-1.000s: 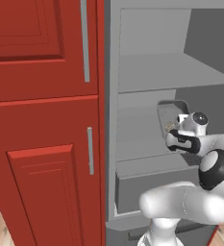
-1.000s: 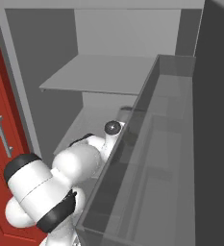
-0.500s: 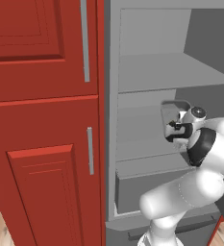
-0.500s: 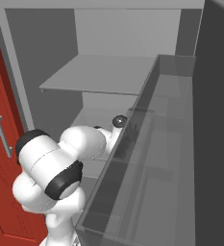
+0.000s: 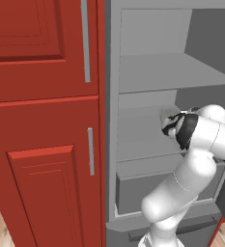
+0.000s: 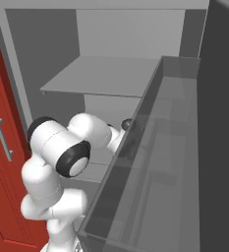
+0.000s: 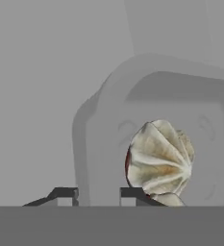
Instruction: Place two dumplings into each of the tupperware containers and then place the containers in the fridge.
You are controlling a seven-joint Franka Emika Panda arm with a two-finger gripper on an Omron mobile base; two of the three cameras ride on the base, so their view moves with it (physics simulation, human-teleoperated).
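A grey tupperware container point(image 7: 104, 144) stands close in front of the hand, with two pale pleated dumplings point(image 7: 159, 161) inside it. My gripper point(image 7: 99, 194) straddles the container's near wall, its fingertips point(image 7: 65, 194) slightly parted on either side of it. In the left base view the gripper point(image 5: 169, 126) reaches onto the fridge's middle shelf point(image 5: 143, 144), with the container point(image 5: 170, 114) just above the hand. In the right base view the hand point(image 6: 127, 124) sits partly behind the see-through door bin. The fridge point(image 6: 101, 76) stands open.
Red cabinet doors point(image 5: 41, 120) with vertical handles stand left of the fridge. The open fridge door's see-through bin point(image 6: 150, 172) runs along the right, close beside the arm. An upper shelf point(image 5: 167, 72) hangs above the hand and a drawer point(image 5: 147, 185) sits below.
The elbow has swung up and over while the hand stayed on the middle shelf. The jaws have parted a little from the container's wall.
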